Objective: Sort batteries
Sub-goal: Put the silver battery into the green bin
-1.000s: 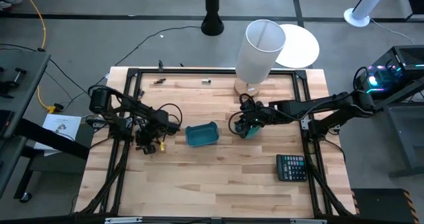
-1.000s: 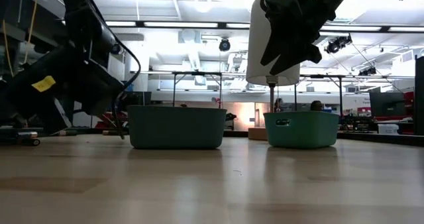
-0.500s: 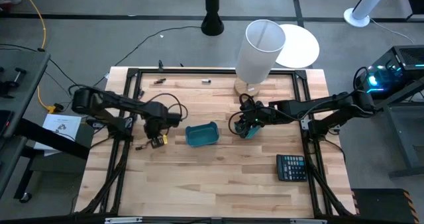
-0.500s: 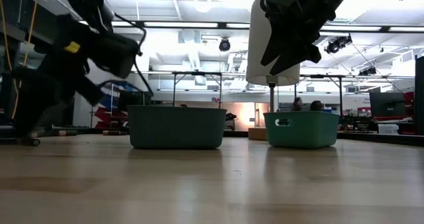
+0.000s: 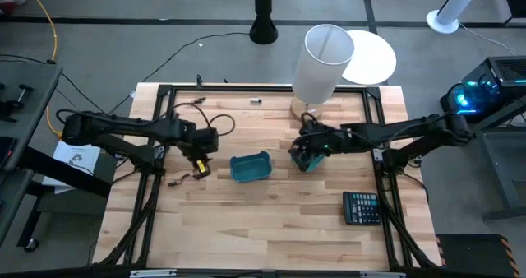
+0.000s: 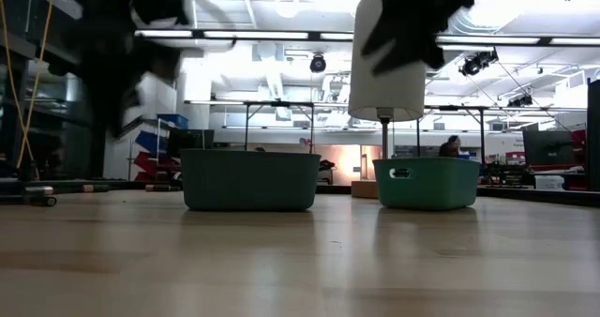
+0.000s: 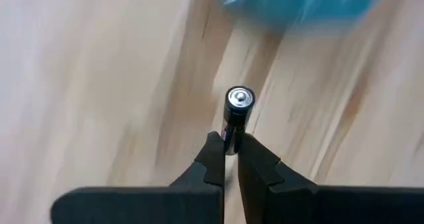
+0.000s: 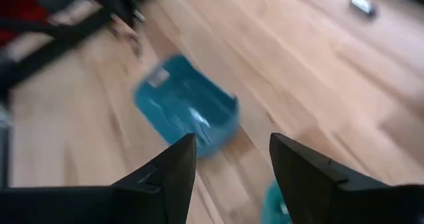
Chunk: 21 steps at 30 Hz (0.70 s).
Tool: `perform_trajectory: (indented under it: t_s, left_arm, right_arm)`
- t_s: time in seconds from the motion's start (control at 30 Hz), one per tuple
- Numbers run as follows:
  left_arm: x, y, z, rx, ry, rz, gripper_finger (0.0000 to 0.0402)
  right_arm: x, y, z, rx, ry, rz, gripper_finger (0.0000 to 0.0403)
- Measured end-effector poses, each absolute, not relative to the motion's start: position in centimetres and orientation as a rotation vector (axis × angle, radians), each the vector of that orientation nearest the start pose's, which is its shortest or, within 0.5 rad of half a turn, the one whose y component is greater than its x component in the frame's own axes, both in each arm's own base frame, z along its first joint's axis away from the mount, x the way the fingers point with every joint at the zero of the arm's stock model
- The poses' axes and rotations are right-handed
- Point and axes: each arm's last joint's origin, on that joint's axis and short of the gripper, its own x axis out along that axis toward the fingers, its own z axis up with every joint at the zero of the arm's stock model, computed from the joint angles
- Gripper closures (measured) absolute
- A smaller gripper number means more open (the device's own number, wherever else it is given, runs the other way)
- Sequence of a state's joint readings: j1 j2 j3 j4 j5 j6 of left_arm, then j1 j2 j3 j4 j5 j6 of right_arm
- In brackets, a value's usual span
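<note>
Left of the teal bin (image 5: pixel 251 167), above the counter (image 5: pixel 271 220), the left tool (image 7: pixel 228 151) pinches a battery (image 7: pixel 237 111) by its lower end; small, rigid, slick, best gripped mid-barrel. Right tool (image 8: pixel 228 164) hangs released.

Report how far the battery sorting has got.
Done: nothing confirmed; the left teal bin looks empty, the right one's contents are hidden. In hand: the left claw is shut on a battery above the table; the right claw is open over the other bin. Left: loose batteries near the table's far edge.
</note>
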State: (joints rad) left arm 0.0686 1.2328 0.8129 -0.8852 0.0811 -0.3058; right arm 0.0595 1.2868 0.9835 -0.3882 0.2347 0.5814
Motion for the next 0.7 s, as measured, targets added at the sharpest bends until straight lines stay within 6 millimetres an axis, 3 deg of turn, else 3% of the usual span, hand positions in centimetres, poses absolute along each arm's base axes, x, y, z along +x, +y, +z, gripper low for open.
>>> perform_trajectory:
  t_s: [0.13, 0.3, 0.53, 0.7]
  left_arm:
    - [23.8, 1.1, 23.9, -0.248, 1.088, 0.166, 0.0396]
    - [29.7, 1.8, 25.6, -0.122, 0.911, 0.121, 0.0396]
    - [39.4, 2.5, 24.4, 0.015, 0.752, 0.059, 0.0396]
    - [44.5, 2.8, 22.9, 0.037, 0.696, 0.052, 0.0389]
  right_arm:
    - [25.9, 0.9, 30.9, 0.437, 0.506, -0.369, 0.0224]
    - [24.1, 0.8, 33.5, 0.456, 0.402, -0.364, 0.0230]
    - [22.5, 0.7, 35.0, 0.478, 0.334, -0.344, 0.0231]
    - [22.3, 0.6, 35.4, 0.481, 0.297, -0.356, 0.0231]
